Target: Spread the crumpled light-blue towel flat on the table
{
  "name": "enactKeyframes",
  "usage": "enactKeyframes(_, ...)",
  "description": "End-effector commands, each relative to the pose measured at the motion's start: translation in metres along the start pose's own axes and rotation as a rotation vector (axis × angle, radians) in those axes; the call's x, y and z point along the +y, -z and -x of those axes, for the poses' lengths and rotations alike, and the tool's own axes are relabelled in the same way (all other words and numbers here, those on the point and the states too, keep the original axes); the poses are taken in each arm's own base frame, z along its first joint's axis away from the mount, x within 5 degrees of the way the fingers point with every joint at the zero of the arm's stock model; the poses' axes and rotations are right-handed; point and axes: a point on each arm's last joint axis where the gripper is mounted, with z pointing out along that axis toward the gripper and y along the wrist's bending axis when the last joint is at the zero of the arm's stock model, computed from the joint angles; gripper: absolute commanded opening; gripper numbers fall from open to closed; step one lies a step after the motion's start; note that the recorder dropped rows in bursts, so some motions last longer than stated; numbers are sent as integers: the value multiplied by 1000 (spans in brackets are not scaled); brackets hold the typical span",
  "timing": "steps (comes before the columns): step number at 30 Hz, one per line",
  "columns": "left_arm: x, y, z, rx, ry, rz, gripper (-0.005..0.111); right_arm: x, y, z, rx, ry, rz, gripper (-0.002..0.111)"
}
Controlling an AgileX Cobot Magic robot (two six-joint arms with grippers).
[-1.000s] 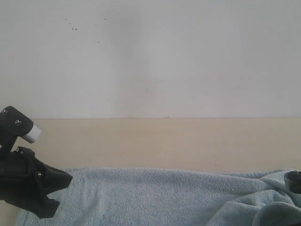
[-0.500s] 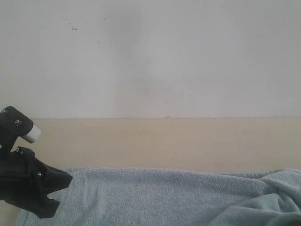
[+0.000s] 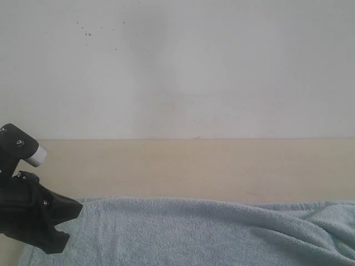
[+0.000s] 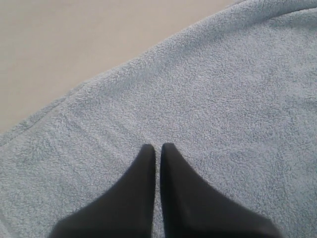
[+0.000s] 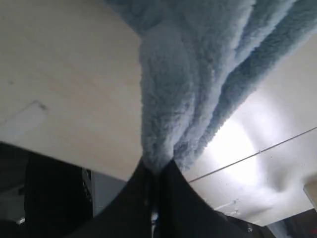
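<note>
Towel (image 3: 194, 233) on table (image 3: 194, 166), L gripper (image 4: 157, 147) jaws together, R gripper (image 5: 157, 167) clamped on it

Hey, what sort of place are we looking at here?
Likely an indoor robot workbench or lab: a plain cream table against a bare white wall, a light-blue towel on it, and a black robot arm working there.

The towel (image 3: 194, 233) runs off the exterior view's bottom edge; likewise the right.

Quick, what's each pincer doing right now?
Left pincer: closed, nothing visible in it.
Right pincer: closed on a bunched fold of the towel.
</note>
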Motion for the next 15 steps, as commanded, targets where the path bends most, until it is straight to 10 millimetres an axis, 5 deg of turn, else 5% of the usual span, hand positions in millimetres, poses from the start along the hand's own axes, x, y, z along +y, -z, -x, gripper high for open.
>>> enactKeyframes(1,-2,1,-1,0,1,-15,4,-12,-13,-6,123,-30,-27,0)
enactKeyframes(4,-2,1,-1,0,1,-13,4,-27,-28,-20,192,-233,-37,0)
enactKeyframes(7,-2,1,-1,0,1,-10,4,-30,-33,-26,207,-256,-11,1)
enactKeyframes(15,-11,-1,-12,49,-30,-109,4,-31,-33,-26,208,-261,-17,59)
